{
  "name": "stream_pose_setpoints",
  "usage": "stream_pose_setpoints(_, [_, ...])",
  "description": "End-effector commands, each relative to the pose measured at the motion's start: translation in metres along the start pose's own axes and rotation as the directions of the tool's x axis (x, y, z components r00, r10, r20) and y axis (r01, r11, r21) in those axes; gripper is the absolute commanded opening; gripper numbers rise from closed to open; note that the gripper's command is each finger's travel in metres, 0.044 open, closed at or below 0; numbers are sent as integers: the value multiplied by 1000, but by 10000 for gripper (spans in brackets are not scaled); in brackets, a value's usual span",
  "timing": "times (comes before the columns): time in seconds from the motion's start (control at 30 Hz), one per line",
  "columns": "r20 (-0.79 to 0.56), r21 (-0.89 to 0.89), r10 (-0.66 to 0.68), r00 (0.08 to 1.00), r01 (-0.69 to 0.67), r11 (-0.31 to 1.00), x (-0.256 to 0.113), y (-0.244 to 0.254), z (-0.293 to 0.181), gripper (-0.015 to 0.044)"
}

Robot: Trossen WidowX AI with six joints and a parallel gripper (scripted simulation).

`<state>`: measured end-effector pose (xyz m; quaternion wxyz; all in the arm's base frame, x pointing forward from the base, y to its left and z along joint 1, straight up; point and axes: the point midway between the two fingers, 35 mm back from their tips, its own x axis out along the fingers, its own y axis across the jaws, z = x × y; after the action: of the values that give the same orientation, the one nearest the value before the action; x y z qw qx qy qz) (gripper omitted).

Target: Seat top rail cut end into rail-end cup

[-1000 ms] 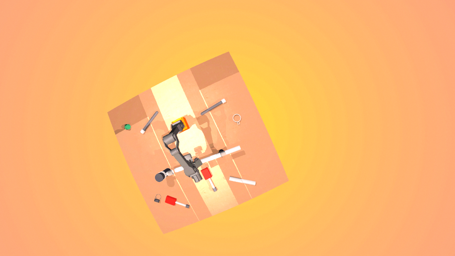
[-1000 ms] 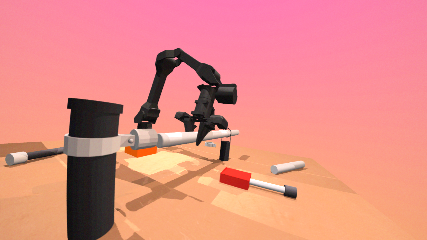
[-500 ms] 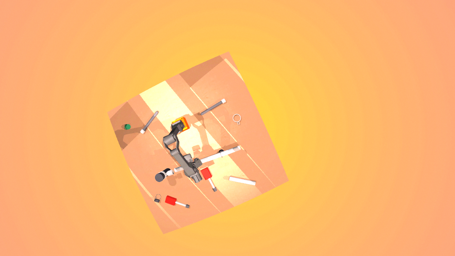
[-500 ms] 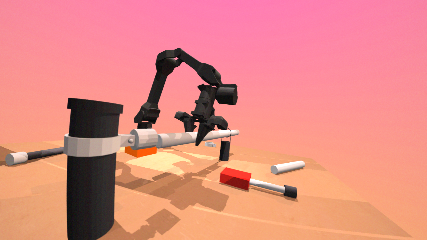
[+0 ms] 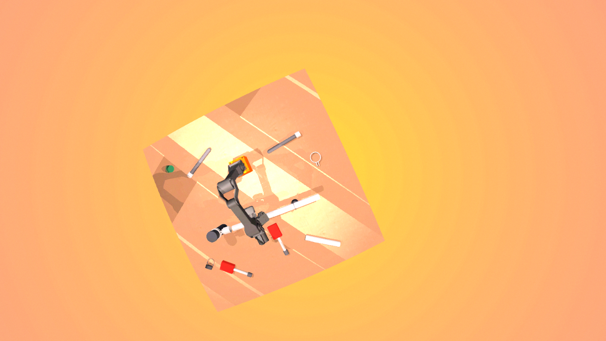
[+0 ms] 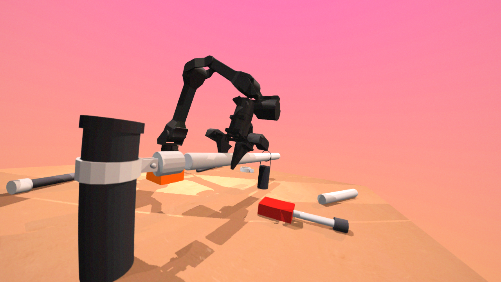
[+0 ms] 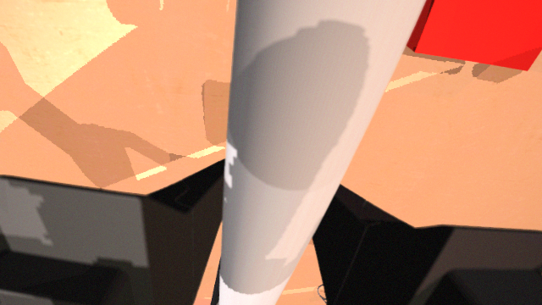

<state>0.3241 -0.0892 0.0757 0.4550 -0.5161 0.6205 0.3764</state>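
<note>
The white rail [image 5: 296, 204] [image 6: 206, 160] [image 7: 296, 106] is off the table and nearly level. Its far part passes through the thin loop [image 6: 270, 156] on the short dark post [image 6: 263, 178]. My gripper [image 6: 229, 157] [image 7: 269, 173] is shut on the rail, between the loop and the cut end. The cut end is outside the white rail-end cup [image 5: 226, 229] [image 6: 170, 163], close in front of its mouth and roughly in line with it, with a small gap. The cup hangs on the brace band [image 6: 108, 171], which sits up near the cap [image 5: 212, 235] [image 6: 112, 123] of the big black post [image 6: 107, 221].
A red block with a white handle [image 5: 274, 231] [image 6: 276, 209] [image 7: 478, 30] lies beside and below the rail. Another red block [image 5: 227, 266] and a short white tube [image 5: 323, 240] [image 6: 337, 196] lie farther off. Two grey rods [image 5: 199, 163] [image 5: 283, 142] lie near the orange base [image 5: 248, 164].
</note>
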Motion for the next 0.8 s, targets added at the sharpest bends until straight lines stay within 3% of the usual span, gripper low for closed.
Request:
stream_pose_setpoints(0.0, [-7,11,-12,1000,12,1000,-3,-4,-7,0])
stream_pose_setpoints(0.77, [-3,1,1,1000,-1,1000,7,1,-20,0])
